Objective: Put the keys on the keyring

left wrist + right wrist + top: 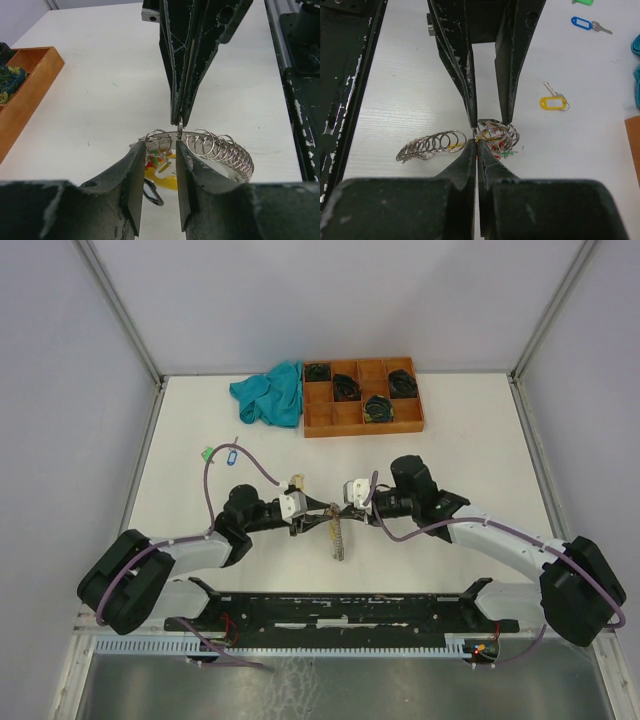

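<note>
Grippers tip to tip at table [450, 440] centre. Right gripper [476, 144]: jaws pressed together, pinching keyring [337, 537] wire. Left gripper [160, 150]: jaws slightly spread, astride keyring. Yellow key [554, 102] loose nearby; blue key [585, 23], green key [582, 1] farther off.

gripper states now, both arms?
Left gripper: open, jaws straddling the thin silvery metal keyring, no clear grip.
Right gripper: shut on that keyring.

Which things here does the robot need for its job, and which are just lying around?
Needed: keyring, yellow-tagged key, blue-tagged key, green-tagged key.
Lying about: teal cloth, orange-brown tray with black coils.
</note>
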Available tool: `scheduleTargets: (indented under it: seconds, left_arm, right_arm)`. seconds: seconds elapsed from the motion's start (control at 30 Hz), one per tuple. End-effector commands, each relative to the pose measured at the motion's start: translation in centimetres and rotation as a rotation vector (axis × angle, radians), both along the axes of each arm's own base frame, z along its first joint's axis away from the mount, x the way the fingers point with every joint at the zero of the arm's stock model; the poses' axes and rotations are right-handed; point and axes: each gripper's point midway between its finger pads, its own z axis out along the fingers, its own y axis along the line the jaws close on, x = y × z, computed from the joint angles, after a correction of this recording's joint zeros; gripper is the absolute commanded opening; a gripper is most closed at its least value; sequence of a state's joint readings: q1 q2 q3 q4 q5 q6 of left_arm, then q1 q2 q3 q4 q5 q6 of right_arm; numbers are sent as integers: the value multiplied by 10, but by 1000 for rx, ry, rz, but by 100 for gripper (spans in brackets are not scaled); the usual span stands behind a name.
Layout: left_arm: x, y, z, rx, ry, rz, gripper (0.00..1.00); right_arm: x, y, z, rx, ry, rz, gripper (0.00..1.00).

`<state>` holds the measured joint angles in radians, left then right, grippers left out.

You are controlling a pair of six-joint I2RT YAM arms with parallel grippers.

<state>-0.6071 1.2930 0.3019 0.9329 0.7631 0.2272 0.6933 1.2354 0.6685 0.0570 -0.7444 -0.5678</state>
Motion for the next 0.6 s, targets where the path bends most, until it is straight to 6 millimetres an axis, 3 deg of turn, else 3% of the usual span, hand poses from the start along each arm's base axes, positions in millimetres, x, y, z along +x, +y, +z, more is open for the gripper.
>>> scheduleTargets:
  seconds: [0.0, 0.23, 0.57]
  left_arm:
    - [-1, -2, 16, -2, -165, -41, 36]
    - [-2, 1, 30, -17, -248, -17, 36]
    - [-4, -3, 26, -11, -236, -45, 32]
  right_arm:
    - [9, 10, 41, 55, -138, 65, 3]
    - [15, 11, 36, 1, -145, 71, 3]
    - [18, 13, 45, 13, -172, 79, 3]
